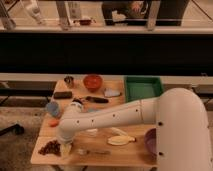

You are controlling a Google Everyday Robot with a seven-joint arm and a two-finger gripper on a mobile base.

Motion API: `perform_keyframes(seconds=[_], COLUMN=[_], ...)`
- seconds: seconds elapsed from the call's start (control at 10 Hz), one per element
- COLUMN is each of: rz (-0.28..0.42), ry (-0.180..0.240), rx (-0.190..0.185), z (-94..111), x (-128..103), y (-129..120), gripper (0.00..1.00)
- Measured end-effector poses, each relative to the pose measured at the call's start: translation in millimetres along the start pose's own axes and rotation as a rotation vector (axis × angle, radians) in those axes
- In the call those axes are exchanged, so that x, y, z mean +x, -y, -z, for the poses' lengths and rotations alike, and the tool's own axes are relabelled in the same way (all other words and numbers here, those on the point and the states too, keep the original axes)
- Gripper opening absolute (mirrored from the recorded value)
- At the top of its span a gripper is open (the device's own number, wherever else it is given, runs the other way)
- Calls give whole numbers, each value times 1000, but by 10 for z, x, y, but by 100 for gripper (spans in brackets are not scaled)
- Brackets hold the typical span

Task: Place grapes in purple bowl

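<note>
The robot's white arm reaches down across the light wooden counter (115, 156) to its front left corner, where the end effector (66, 148) hangs low, just beside the small bunch of dark reddish-purple grapes (49, 147). Whether the end effector is spread or pressed together cannot be told, nor whether it touches the bunch. The grapes lie on the counter at its left front edge. The glossy round purple bowl (150, 141) stands at the right front, well apart from them and partly hidden behind the arm's bulky white body. At the back of the counter stand a round red-orange bowl (92, 81), a small metal cup (69, 80) and a green rectangular tray (143, 89). A pale yellow oblong thing (120, 140) lies between the grapes and the purple bowl.
</note>
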Motion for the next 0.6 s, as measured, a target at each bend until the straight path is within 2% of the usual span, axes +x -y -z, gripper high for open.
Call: perform_keyframes(seconds=[0.6], rz=[-26], ry=[13], rx=[4], z=[-61], x=[251], y=[91], gripper=[80])
